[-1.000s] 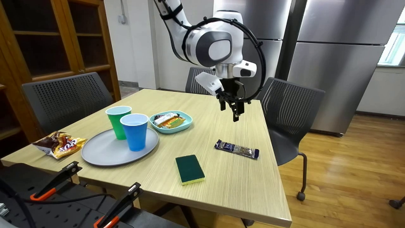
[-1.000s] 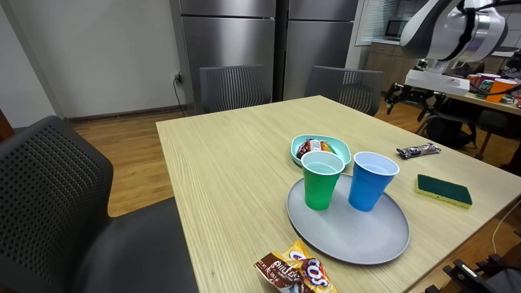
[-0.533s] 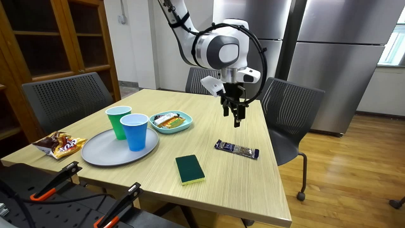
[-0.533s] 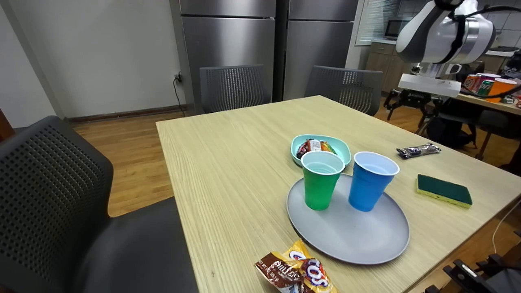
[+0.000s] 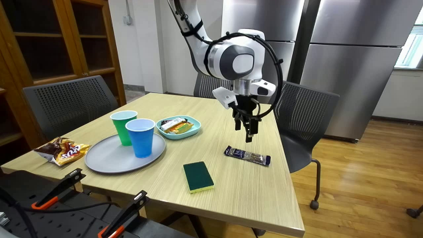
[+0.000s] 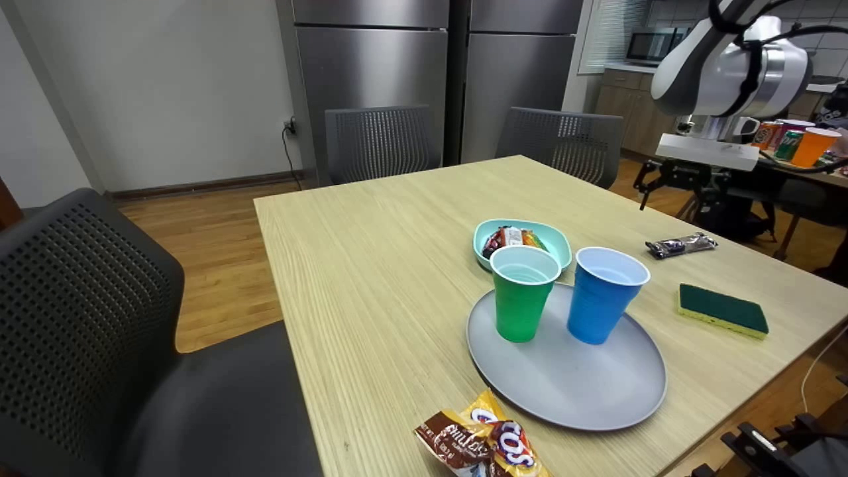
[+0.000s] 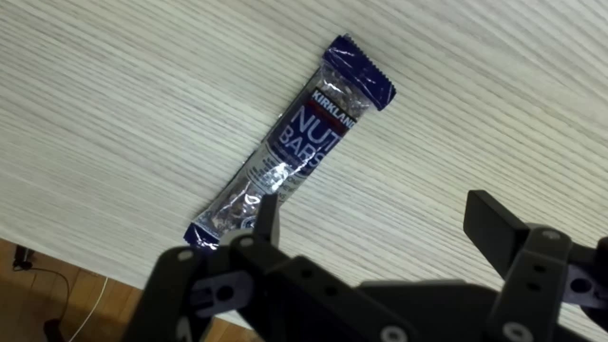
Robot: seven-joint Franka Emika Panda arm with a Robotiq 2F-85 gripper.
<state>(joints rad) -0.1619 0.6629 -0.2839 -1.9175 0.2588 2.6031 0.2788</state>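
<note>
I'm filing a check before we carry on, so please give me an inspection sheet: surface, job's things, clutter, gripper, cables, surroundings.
Surface: pale wood-grain table; spills, nothing seen.
Job's things: wrapped nut bar lying flat on the table.
Clutter: sponge, green side up; gray plate bearing a green cup and blue cup, both standing; teal bowl holding wrapped snacks; chip bag beside the plate.
Gripper: open, holding nothing, above the nut bar and apart from it.
Cables: black cable looped at the arm; white cord beyond the table's edge.
Surroundings: dark chairs, steel refrigerators, wooden cabinet.
</note>
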